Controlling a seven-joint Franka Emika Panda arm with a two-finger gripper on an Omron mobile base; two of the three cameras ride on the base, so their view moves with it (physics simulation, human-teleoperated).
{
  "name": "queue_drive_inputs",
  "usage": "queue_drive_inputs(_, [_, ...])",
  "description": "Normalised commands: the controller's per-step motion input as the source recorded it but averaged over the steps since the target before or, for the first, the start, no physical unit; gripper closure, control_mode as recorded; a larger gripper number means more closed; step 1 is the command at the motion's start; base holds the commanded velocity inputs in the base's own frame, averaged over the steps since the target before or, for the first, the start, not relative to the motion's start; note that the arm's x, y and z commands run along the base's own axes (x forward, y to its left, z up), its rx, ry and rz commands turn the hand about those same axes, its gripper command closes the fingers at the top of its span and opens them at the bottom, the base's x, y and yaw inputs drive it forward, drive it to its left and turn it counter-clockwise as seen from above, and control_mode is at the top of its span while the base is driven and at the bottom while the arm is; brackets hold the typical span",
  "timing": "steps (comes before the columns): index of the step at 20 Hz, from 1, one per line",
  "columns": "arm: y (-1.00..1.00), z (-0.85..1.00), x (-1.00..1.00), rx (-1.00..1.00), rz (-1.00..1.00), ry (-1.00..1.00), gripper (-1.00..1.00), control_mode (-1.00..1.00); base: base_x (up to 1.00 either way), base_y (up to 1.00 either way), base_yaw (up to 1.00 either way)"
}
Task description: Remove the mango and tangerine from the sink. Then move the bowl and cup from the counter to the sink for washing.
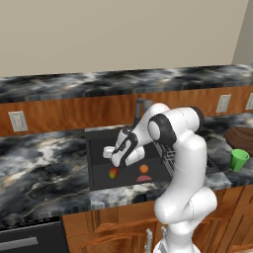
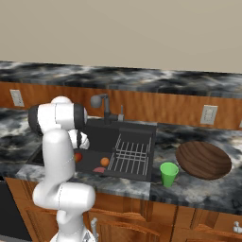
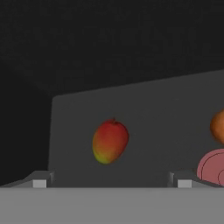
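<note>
The sink [image 1: 99,148], a dark rectangular basin recessed in the marbled table [image 1: 39,163], serves as the reference landmark. Inside the sink lie the mango [image 1: 113,173], red and yellow-green, and the tangerine [image 1: 144,169], plain orange, the two apart from each other on the basin floor; a flat pink disc [image 1: 144,178] lies on the floor just beside the tangerine, toward the sink's front edge. A wire rack [image 2: 131,153] occupies the part of the sink nearest the bowl, and a dark faucet [image 2: 103,105] rises at the sink's back edge. The end effector [image 1: 109,154] hangs within the sink above the mango, its jaws spread wide and holding nothing; in the hand view the mango [image 3: 110,141] sits between the two fingertips [image 3: 39,183], with the tangerine [image 3: 218,126] and the pink disc [image 3: 212,168] at one edge. Outside the sink, on the table beyond the rack side, stand the brown wooden bowl [image 2: 203,159] and the green cup [image 2: 168,174]; what either holds cannot be told. The cup stands upright nearer the sink than the bowl.
</note>
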Motion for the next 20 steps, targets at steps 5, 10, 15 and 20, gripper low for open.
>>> queue_drive_inputs(5, [0.01,-0.18,0.03,0.01,-0.05,0.0,-1.0,-1.0,0.0,0.0,0.0])
queue_drive_inputs(10, [0.02,-0.19,0.03,0.0,-0.06,0.0,-1.0,-1.0,0.0,0.0,0.0])
queue_drive_inputs(15, [0.09,-0.18,0.03,0.0,-0.06,0.0,-1.0,-1.0,0.0,0.0,0.0])
queue_drive_inputs(20, [0.08,-0.19,0.02,0.01,-0.06,0.0,-1.0,-1.0,0.0,0.0,0.0])
